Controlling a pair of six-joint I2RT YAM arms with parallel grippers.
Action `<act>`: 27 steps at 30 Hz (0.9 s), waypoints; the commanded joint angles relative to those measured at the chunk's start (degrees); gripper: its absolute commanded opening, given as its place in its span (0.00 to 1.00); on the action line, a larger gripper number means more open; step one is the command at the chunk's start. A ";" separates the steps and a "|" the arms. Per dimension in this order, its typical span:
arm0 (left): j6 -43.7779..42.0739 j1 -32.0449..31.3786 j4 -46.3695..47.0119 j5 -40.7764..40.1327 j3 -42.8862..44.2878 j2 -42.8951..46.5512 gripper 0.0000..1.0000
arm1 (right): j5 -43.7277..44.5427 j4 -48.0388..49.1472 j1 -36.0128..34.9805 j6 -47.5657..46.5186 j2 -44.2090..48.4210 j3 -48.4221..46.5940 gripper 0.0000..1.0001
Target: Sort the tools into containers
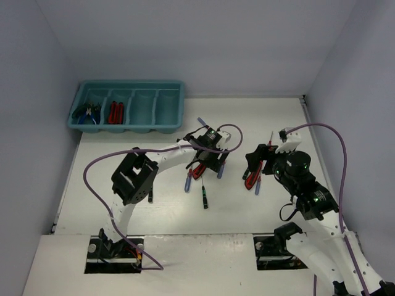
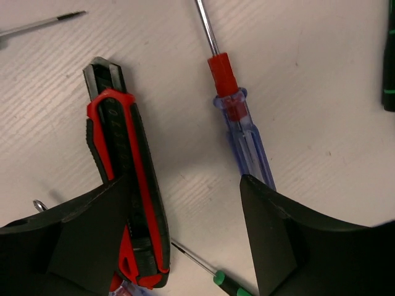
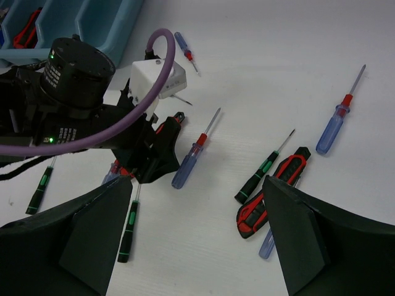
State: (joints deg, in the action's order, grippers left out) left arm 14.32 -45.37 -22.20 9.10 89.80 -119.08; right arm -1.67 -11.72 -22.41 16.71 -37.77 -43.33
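A teal tray [image 1: 126,106] stands at the back left, with pliers [image 1: 88,113] in its leftmost compartment and red knives [image 1: 115,113] in the one beside it. Mid-table, my left gripper [image 2: 185,240] is open and low over the table. A red-and-black utility knife [image 2: 120,179] lies along the inside of its left finger. A blue-handled screwdriver [image 2: 237,123] runs under its right finger. My right gripper [image 3: 194,237] is open above the table with nothing between its fingers. Another utility knife [image 3: 271,194] and a green-and-black screwdriver [image 3: 262,172] lie by its right finger.
More screwdrivers lie scattered: blue ones [image 3: 191,157] [image 3: 336,123] [image 3: 184,48] and green-and-black ones [image 3: 128,228] [image 3: 38,191]. The left arm's wrist and purple cable [image 3: 123,117] fill the left of the right wrist view. Walls enclose the table on three sides.
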 commanded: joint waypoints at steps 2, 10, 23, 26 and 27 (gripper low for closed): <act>3.43 -0.60 -0.03 -11.74 2.02 1.64 0.65 | 1.19 0.55 0.44 0.80 0.87 -0.61 0.85; 1.93 -1.83 0.86 -15.54 0.57 6.00 0.65 | 0.41 0.39 0.44 0.85 1.10 -0.09 0.85; 5.59 -0.76 0.14 -18.65 0.27 1.91 0.54 | 0.87 0.40 0.44 0.35 0.44 -0.10 0.85; 6.31 -0.58 -0.06 -18.27 1.34 0.54 0.46 | 0.79 0.39 0.44 0.54 0.90 -0.07 0.85; 6.52 -0.50 -0.17 -18.35 1.65 0.04 0.45 | 0.79 0.39 0.44 0.61 1.04 0.00 0.85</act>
State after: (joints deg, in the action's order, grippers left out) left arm 18.42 -46.41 -22.12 -8.19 88.13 -118.47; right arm -1.69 -14.09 -22.41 16.91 -36.77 -43.27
